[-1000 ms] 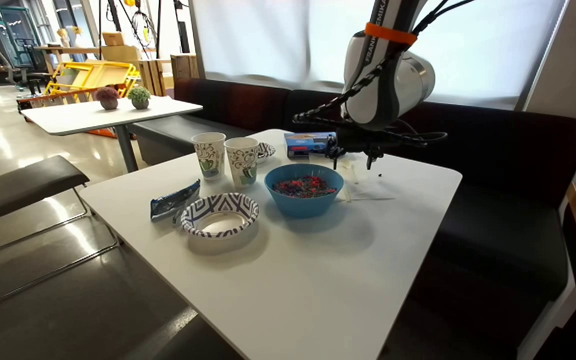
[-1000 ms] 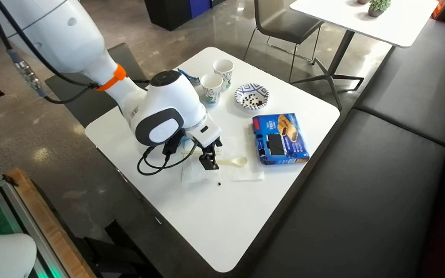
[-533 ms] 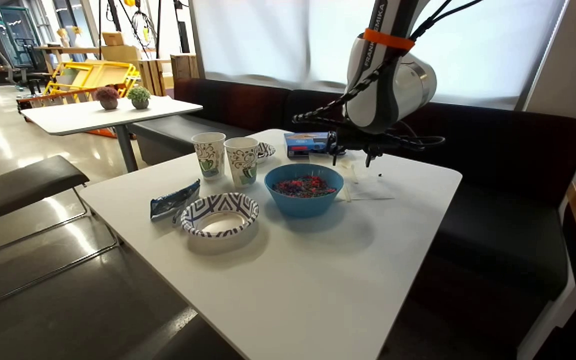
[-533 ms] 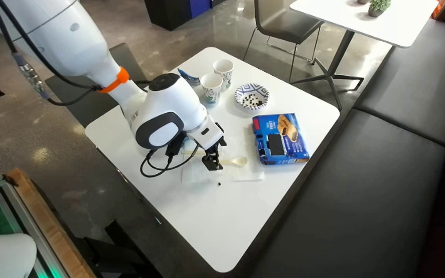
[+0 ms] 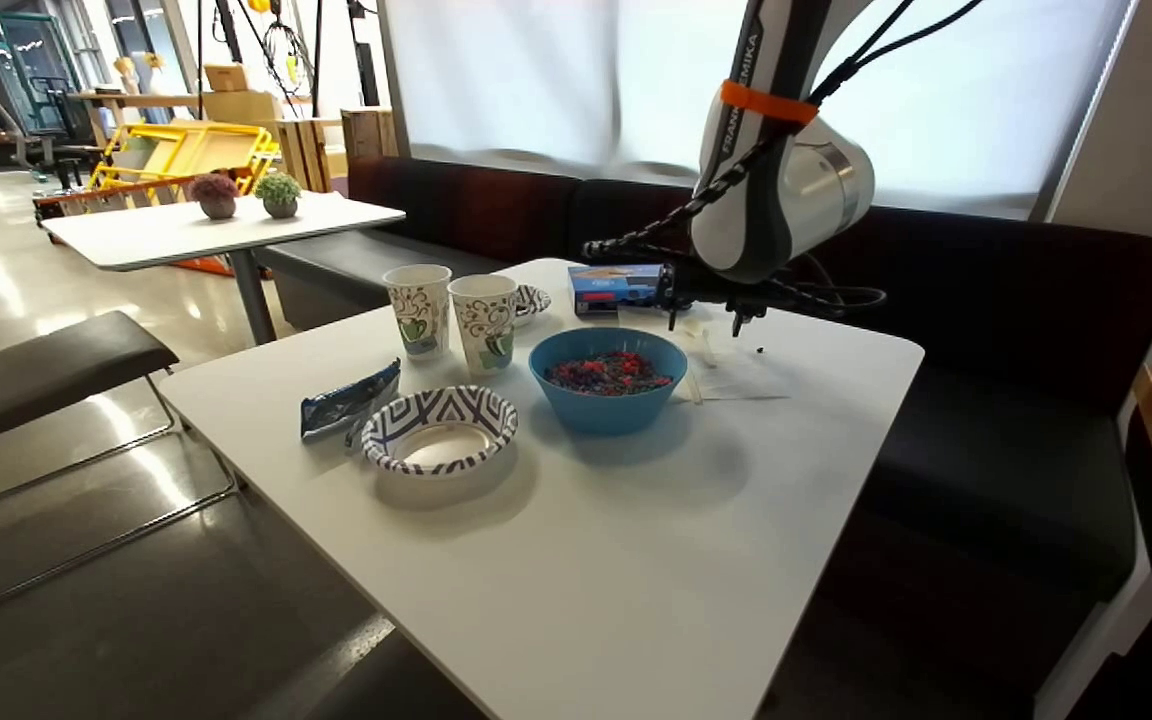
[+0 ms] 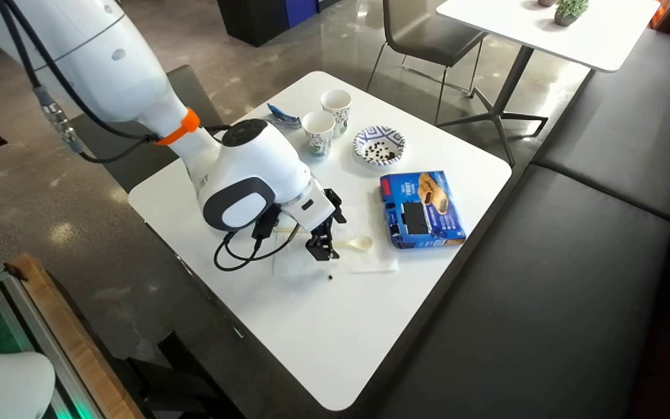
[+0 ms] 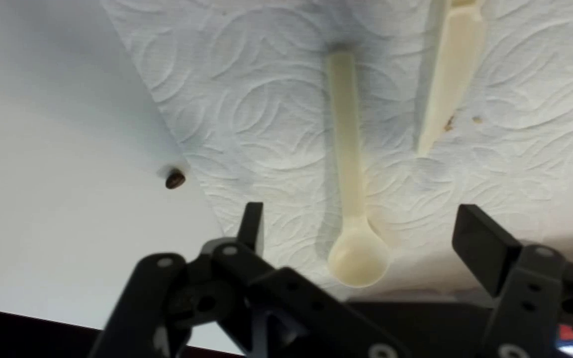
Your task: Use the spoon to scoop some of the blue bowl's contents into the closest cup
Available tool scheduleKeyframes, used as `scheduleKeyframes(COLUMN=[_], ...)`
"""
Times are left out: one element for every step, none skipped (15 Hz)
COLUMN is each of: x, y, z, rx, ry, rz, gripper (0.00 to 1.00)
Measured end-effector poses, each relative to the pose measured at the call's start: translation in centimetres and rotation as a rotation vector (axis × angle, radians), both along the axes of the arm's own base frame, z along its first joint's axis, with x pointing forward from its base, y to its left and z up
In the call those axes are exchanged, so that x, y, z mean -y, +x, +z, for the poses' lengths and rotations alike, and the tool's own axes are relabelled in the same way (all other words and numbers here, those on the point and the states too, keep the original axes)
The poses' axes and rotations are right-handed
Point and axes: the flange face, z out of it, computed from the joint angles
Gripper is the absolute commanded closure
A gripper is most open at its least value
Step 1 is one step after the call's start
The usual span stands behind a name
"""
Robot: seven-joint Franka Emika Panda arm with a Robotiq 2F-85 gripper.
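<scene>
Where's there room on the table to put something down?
In an exterior view, the table is bare in front of the blue bowl. More room lies past the napkin, between the small dark piece and the table corner by the bench. It's crowded around the cups and wrapper, and where the gripper hangs above the spoon.

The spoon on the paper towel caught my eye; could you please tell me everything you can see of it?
The spoon is pale cream and looks like plastic, with a long, straight, blunt-ended handle and a rounded scoop. It lies on the white embossed paper towel, its scoop seemingly hollow side up with nothing visible in it. A knife-like cream utensil lies near the handle, not touching it. In the wrist view, the open hand frames the scoop without touching it.
</scene>
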Motion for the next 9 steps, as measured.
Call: scheduleKeyframes(x=[0.03,0.03,0.03,0.04,0.08,0.04,-0.01,-0.11,-0.26], y=[-0.04,-0.05,-0.04,-0.01,0.02,0.06,0.13,0.19,0.28], z=[-0.10,-0.18,-0.23,-0.26,-0.30,-0.35,-0.38,-0.44,-0.50], rx=[0.000,0.001,0.003,0.005,0.006,0.007,0.007,0.007,0.006], ry=[-0.004,-0.008,-0.014,-0.023,-0.033,-0.043,-0.054,-0.065,-0.075], rz=[-0.004,-0.008,-0.011,-0.012,-0.013,-0.013,-0.011,-0.008,-0.003], gripper=[0.12,0.16,0.13,0.16,0.20,0.18,0.22,0.20,0.23])
